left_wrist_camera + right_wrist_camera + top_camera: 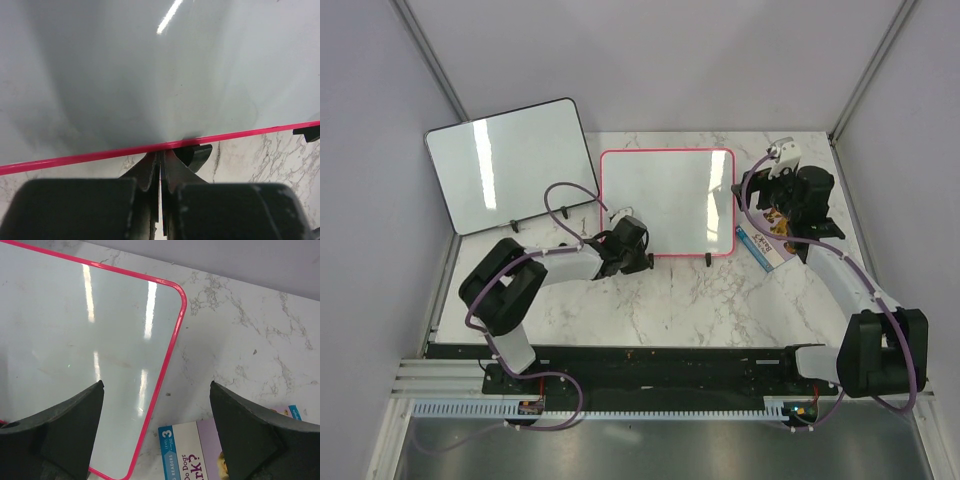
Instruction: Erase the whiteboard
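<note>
On the marble table (700, 300), mid-back: one whiteboard (665, 200), pink frame, blank from above; faint grey smudges show only in wrist views. Two boards total; black-framed board (510, 175) at left, top view only. One book (765, 245) at right. Left gripper (161, 156) pressed together at the pink lower edge; right gripper (156, 383) spread.

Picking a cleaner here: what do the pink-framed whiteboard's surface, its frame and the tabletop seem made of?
The whiteboard surface: glossy coated panel, perhaps melamine or painted steel; it mirrors bright light streaks sharply. Its frame: bright pink, probably moulded plastic, given rounded corners and even colour. The table: white with grey veins, marble or marble-look laminate; I cannot tell which.
</note>
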Tool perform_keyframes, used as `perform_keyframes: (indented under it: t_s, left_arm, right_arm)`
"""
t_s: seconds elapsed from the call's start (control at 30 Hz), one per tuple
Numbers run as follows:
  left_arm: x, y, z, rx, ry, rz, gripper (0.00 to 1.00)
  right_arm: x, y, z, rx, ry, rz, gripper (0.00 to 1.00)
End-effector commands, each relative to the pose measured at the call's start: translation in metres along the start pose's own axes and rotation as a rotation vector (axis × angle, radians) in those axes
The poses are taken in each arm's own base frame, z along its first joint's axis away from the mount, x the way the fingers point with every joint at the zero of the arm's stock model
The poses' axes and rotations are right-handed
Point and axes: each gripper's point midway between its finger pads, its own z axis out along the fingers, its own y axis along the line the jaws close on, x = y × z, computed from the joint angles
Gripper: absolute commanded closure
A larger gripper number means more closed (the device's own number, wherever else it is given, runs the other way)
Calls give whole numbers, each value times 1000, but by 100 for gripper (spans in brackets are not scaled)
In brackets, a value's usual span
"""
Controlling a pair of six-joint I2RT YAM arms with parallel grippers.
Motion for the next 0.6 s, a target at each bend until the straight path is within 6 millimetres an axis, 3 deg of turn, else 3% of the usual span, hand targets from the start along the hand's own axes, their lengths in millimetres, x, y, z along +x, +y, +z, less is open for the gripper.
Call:
perform_keyframes:
  t_s: [0.0, 0.17, 0.27, 0.3, 0.37, 0.4, 0.5, 0.57]
  left_arm:
    - [9, 18, -7, -69, 4, -35, 98]
    - [9, 10, -30, -27, -34, -27, 98]
    - [9, 5, -45, 13, -48, -21, 86]
    - [12, 5, -49, 22, -44, -15, 67]
    - [13, -6, -64, 71, -60, 28, 47]
    - [18, -6, -68, 76, -61, 46, 30]
    - [19, -9, -89, 98, -82, 106, 17]
    - [10, -12, -106, 119, -126, 157, 14]
  right_arm:
    - [-20, 2, -5, 9, -72, 9, 7]
    - [-21, 8, -5, -17, -81, 44, 7]
    - [-19, 10, -7, -28, -82, 50, 6]
    - [-20, 11, -8, -27, -84, 56, 6]
    - [-18, 12, -9, -26, -81, 64, 5]
    - [-19, 12, -10, -23, -83, 75, 4]
    - [-15, 7, -13, 21, -75, 93, 2]
    - [-10, 1, -16, 65, -64, 109, 2]
